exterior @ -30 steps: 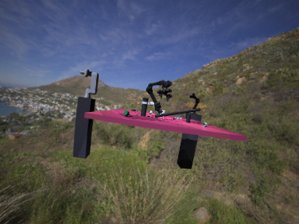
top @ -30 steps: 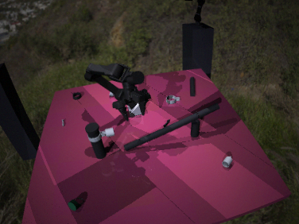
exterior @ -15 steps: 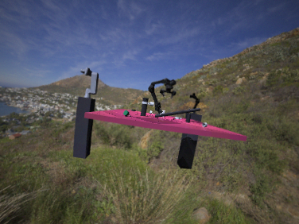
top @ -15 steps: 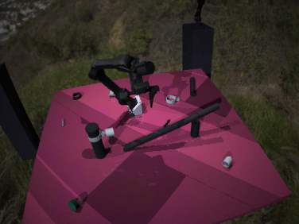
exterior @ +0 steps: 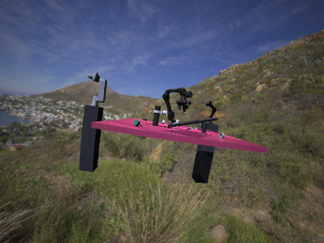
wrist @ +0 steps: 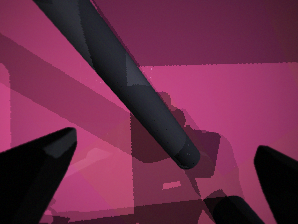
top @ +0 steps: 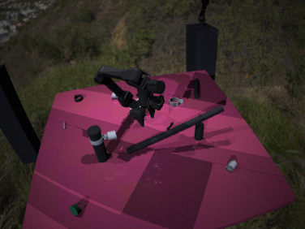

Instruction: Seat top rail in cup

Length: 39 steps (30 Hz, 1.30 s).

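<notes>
The long dark rail (top: 174, 130) (exterior: 190, 122) (wrist: 145, 102) slopes from the small line post (top: 199, 132) down to its lower end, which lies outside the white rail-end cup (top: 112, 135) (exterior: 163, 112). A gap separates them. The cup hangs on the band (top: 96, 142) near the top of the big post (top: 100, 153) (exterior: 155, 119) and points toward the rail side. My gripper (top: 147, 118) (exterior: 183, 110) (wrist: 165, 144) is open and empty, above and behind the rail. In the wrist view a rail end shows between and beyond the fingertips. The loop cap's hold on the rail is too small to make out.
The pink table (top: 77, 179) (exterior: 172, 134) also bears a green-ended piece (top: 75, 209), a white cup (top: 231, 166), a silver clamp (top: 174, 102), a black ring (top: 78, 97) and a dark cylinder (top: 197, 88). A small dark piece (top: 170, 126) lies behind the rail.
</notes>
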Each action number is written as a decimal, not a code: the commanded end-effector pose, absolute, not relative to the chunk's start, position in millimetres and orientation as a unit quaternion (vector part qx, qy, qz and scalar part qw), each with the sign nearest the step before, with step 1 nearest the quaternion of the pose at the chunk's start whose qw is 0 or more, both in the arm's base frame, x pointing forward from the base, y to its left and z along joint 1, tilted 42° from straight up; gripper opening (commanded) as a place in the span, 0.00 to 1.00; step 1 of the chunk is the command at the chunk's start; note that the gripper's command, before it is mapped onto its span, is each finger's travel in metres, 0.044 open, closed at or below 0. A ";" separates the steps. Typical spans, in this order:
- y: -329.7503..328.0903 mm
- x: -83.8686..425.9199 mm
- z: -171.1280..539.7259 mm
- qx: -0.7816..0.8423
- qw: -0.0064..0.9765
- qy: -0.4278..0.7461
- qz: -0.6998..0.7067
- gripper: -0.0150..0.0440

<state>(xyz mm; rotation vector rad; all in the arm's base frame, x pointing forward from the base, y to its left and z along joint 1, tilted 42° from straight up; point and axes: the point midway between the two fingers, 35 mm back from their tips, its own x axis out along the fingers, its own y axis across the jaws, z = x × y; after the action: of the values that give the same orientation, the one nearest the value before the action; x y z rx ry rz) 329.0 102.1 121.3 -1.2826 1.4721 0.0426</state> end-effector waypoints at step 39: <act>36.0 330.2 40.5 -0.628 0.308 0.660 0.274 1.00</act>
<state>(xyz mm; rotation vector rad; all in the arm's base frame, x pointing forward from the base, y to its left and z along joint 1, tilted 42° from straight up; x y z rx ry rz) 332.0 40.6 44.7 -1.6548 1.7355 0.7186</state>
